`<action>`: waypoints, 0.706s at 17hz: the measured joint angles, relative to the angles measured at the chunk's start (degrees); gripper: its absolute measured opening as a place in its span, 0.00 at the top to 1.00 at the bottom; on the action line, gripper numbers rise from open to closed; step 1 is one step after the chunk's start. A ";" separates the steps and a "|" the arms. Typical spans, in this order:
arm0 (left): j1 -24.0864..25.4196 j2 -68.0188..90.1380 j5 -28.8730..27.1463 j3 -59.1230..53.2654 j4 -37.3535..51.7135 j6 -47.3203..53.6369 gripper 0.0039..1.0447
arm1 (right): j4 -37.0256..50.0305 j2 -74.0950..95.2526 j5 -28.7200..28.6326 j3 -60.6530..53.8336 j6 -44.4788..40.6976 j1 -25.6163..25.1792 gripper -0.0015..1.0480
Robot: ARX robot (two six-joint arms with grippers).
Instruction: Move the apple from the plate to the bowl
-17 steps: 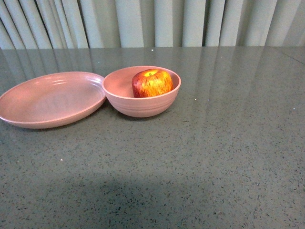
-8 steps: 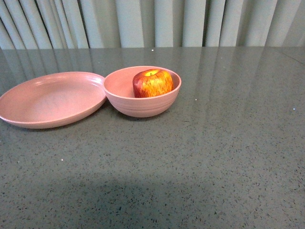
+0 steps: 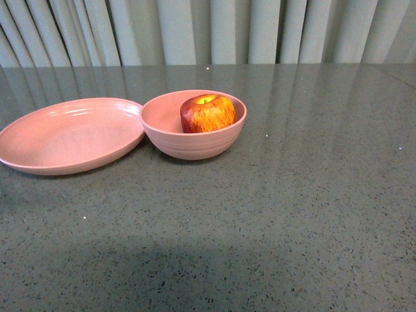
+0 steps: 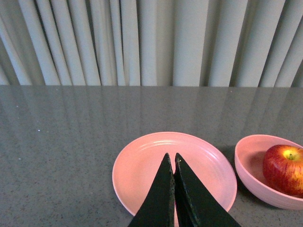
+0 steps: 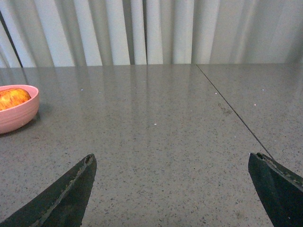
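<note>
The red, yellow-streaked apple point(image 3: 207, 113) rests inside the deep pink bowl point(image 3: 193, 144), stem dip up. The shallow pink plate point(image 3: 68, 134) lies just left of the bowl with nothing on it, its rim touching or nearly touching the bowl. Neither arm shows in the front view. In the left wrist view my left gripper point(image 4: 172, 158) is shut and holds nothing, its tips over the plate point(image 4: 137, 165), with the bowl point(image 4: 255, 182) and apple point(image 4: 284, 168) off to one side. My right gripper point(image 5: 173, 161) is open over bare tabletop, apart from the bowl point(image 5: 16, 116) and apple point(image 5: 13, 98).
Everything sits on a grey speckled tabletop point(image 3: 292, 214). Pleated pale curtains point(image 3: 208, 29) hang behind the table's far edge. In the right wrist view a thin seam point(image 5: 227, 109) runs across the table surface.
</note>
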 joint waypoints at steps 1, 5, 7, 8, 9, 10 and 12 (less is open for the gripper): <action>0.81 -2.43 0.52 -2.67 1.18 0.07 0.99 | 0.00 0.00 0.00 0.00 0.00 0.00 0.06; 6.47 -8.35 5.55 -10.56 1.77 0.15 0.99 | -0.02 0.00 0.02 0.00 0.00 0.00 0.06; 6.05 -11.65 6.16 -12.96 1.64 0.17 0.99 | 0.04 0.00 -0.02 0.00 0.00 0.00 0.06; 6.05 -13.03 6.19 -14.14 1.16 0.20 0.99 | 0.00 0.00 -0.02 0.00 0.00 0.00 0.06; 6.05 -14.73 6.19 -15.39 0.59 0.17 0.99 | 0.00 0.00 0.00 0.00 0.00 0.00 0.06; 6.05 -16.41 6.19 -16.33 -0.20 0.17 0.99 | 0.00 0.00 0.00 0.00 0.00 0.00 0.06; 6.05 -19.39 6.16 -17.79 -1.62 0.17 0.99 | 0.00 0.00 0.00 0.00 0.00 0.00 0.06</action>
